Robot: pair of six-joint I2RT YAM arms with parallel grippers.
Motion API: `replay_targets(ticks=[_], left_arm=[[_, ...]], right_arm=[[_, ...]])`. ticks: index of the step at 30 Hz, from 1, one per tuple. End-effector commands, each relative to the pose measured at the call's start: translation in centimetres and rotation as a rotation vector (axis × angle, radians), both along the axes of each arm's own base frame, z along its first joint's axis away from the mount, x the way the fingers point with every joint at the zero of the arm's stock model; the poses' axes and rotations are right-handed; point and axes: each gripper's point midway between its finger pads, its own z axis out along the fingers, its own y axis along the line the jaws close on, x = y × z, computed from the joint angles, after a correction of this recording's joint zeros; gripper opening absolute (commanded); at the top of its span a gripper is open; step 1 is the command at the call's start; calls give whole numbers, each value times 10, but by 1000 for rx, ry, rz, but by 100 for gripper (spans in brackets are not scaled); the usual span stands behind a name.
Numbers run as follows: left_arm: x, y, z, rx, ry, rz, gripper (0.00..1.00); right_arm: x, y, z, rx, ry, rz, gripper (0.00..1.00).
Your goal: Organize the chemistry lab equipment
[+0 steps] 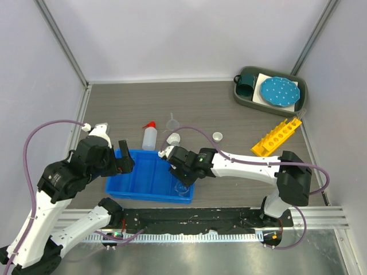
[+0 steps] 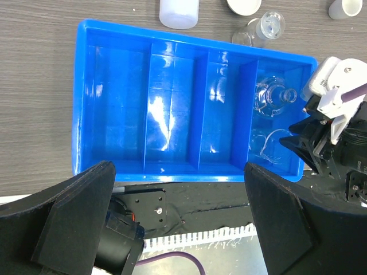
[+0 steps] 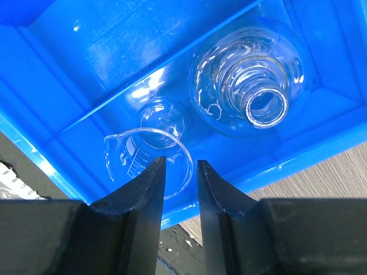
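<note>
Scanning top view: blue tray (image 1: 143, 172) at near left of tabletop (image 1: 229, 109), right claw (image 1: 181, 184) down over its right-end compartment, left claw (image 1: 125, 161) hanging at tray's left end. Outside tray, just past far rim: white squeeze bottle (image 1: 149, 138), funnel (image 1: 173, 122), one small white dish (image 1: 173, 139). Second dish (image 1: 218, 136) further right, yellow tube rack (image 1: 277, 136) near right wall. Grey bin (image 1: 248, 103) in far right corner with teal mug (image 1: 248, 85) and dotted plate (image 1: 279, 91), not lab gear.

Left wrist view: left claw spread wide, gripping nothing, looking down on the tray. Nothing seen in three compartments. Rightmost one holding flask (image 2: 274, 97) and small clear beaker (image 2: 266, 143), beaker nearer the front rim.

Right wrist view: right claw parted only a little, fingers astride beaker's near rim. Gap wider than the glass wall, so judged let go, not pinched. Beaker apparently resting on tray floor just beside flask, flask mouth facing camera.

Progress, as a judgement: early. Two glass pieces stowed. Bottle, funnel, both dishes and rack left to sort, all out on tabletop.
</note>
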Motion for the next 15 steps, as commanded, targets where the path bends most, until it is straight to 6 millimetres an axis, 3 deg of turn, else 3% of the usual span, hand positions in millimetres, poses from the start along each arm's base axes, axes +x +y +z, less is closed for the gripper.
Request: replay_targets(ticks=[1,3,4,7,9,10,12,13,15], left_arm=[[3,1,5,2,-20,5,100],[3,1,5,3,-19,5,100],[4,0,5,2,-18,4,100],[3,0,4,-1,-16,3,100],[3,-1,4,-2,-12,-1,100],[4,-1,5,-4,-15,-1,100],[4,-1,5,-4,-15,-1,100],[4,-1,6,-4,-16,-1,100],[3,-1,5,-2,-12,-1,100]], right_arm=[[5,14,55,91,-87,-15,35],[8,16,74,121,-106,-28,36],[15,15,94,133,-146,-50,39],[32,12,129,118,-208,-114,44],[48,13,131,71,-243,-164,46],[57,15,144,82,-255,-187,47],[71,22,137,57,-255,-225,48],[80,26,144,76,-259,-246,48],[100,28,130,59,-221,-303,49]])
